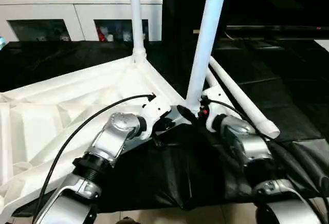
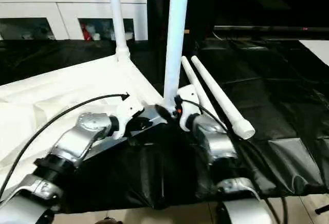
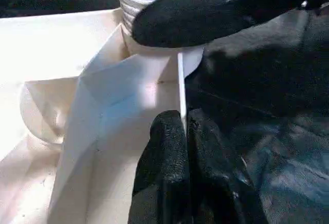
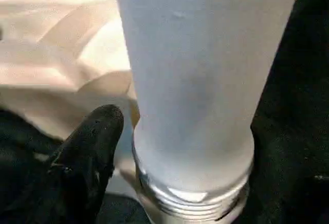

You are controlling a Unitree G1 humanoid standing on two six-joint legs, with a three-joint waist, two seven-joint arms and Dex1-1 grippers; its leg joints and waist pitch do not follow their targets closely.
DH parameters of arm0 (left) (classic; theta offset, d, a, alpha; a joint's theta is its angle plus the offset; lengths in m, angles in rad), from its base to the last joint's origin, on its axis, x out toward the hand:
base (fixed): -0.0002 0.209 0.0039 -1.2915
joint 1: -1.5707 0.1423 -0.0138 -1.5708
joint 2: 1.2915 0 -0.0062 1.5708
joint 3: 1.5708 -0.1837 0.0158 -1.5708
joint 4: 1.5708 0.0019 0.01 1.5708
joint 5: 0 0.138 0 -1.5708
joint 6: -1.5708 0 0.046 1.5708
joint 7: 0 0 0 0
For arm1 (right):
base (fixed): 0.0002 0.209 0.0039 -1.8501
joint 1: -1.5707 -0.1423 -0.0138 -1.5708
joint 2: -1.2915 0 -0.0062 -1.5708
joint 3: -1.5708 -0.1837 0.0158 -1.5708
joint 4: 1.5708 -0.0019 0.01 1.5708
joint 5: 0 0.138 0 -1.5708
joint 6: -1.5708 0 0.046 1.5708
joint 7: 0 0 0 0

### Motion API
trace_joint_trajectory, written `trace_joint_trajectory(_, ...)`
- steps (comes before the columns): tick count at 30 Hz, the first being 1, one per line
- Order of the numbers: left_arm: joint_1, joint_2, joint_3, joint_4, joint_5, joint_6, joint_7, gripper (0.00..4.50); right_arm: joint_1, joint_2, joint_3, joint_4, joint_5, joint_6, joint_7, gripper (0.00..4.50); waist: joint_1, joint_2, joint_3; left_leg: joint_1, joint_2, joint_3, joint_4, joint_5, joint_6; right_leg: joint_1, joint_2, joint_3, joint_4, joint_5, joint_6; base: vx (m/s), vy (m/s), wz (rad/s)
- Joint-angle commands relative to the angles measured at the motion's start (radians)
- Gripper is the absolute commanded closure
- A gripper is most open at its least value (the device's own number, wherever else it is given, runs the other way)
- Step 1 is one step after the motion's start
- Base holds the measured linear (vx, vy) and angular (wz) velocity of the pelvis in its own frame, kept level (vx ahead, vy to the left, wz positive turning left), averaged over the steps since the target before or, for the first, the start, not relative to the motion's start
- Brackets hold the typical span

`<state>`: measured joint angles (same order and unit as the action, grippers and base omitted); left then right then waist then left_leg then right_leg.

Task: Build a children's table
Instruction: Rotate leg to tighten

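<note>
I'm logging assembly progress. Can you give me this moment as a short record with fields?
tabletop: upside down tabletop on black sheet
fitted leg: far leg upright in corner socket
leg in work: near leg upright at near corner, threads visible above socket
loose legs: two loose legs lying on the sheet
left pincer: shut on tabletop rim
right pincer: at near leg's base
background: white cabinet

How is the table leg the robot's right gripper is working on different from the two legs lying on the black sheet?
The near leg stands upright at the tabletop's near corner, while the two loose legs lie flat on the black sheet. The right gripper is at the upright leg's base; nothing touches the loose pair. The upright leg's threaded end meets a socket; the loose legs' ends are free. All are white, round and tapered.
</note>
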<state>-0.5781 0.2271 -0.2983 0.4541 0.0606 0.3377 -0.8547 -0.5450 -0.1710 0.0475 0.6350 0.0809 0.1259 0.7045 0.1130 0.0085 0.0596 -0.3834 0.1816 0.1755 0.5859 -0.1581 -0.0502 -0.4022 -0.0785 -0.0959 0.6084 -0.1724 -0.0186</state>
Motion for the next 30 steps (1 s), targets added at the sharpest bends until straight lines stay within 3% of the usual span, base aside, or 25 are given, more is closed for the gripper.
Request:
trace_joint_trajectory(1, -0.007, -0.015, -0.032, -0.056, -0.043, -0.051, -0.057, 4.50, 0.019, 0.009, 0.095, -0.043, 0.006, 0.013, 0.130, 0.74, 0.004, -0.001, -0.073, 0.018, 0.054, -0.020, -0.070, -0.271, 0.025, 0.051, -0.084, 0.059, -0.083, -0.262, -0.174, 0.000, 0.000, 0.00)
trace_joint_trajectory(4, -0.002, 0.018, -0.040, -0.063, -0.051, -0.072, -0.124, 4.50, 0.038, -0.044, 0.111, -0.080, 0.014, 0.017, 0.220, 0.74, 0.004, -0.001, -0.072, 0.017, 0.054, -0.019, -0.069, -0.270, 0.034, 0.051, -0.085, 0.059, -0.083, -0.257, -0.187, 0.000, 0.000, 0.00)
trace_joint_trajectory(10, 0.020, 0.072, -0.056, -0.115, -0.082, -0.073, -0.249, 4.50, 0.058, -0.106, 0.120, -0.127, 0.048, 0.031, 0.358, 0.74, 0.011, 0.002, -0.066, 0.024, 0.059, -0.020, -0.072, -0.322, 0.026, 0.045, -0.085, 0.060, -0.092, -0.349, -0.178, 0.000, 0.000, 0.00)
trace_joint_trajectory(17, 0.031, 0.124, -0.070, -0.131, -0.095, -0.076, -0.350, 4.50, 0.082, -0.171, 0.178, -0.174, 0.021, 0.036, 0.478, 1.17, 0.020, -0.002, -0.067, 0.022, 0.059, -0.020, -0.072, -0.306, 0.025, 0.046, -0.086, 0.061, -0.088, -0.337, -0.179, 0.000, 0.000, 0.00)
trace_joint_trajectory(26, 0.032, 0.134, -0.067, -0.127, -0.097, -0.075, -0.355, 4.50, 0.092, -0.178, 0.204, -0.193, 0.024, 0.052, 0.493, 1.71, 0.025, -0.003, -0.069, 0.023, 0.059, -0.021, -0.071, -0.297, 0.022, 0.046, -0.087, 0.061, -0.087, -0.336, -0.181, 0.000, 0.000, 0.00)
trace_joint_trajectory(30, 0.020, 0.096, -0.043, -0.094, -0.075, -0.079, -0.265, 4.50, 0.087, -0.134, 0.175, -0.167, 0.024, 0.058, 0.418, 1.76, 0.024, -0.004, -0.067, 0.023, 0.058, -0.020, -0.071, -0.296, 0.020, 0.044, -0.086, 0.061, -0.088, -0.341, -0.180, 0.000, 0.000, 0.00)
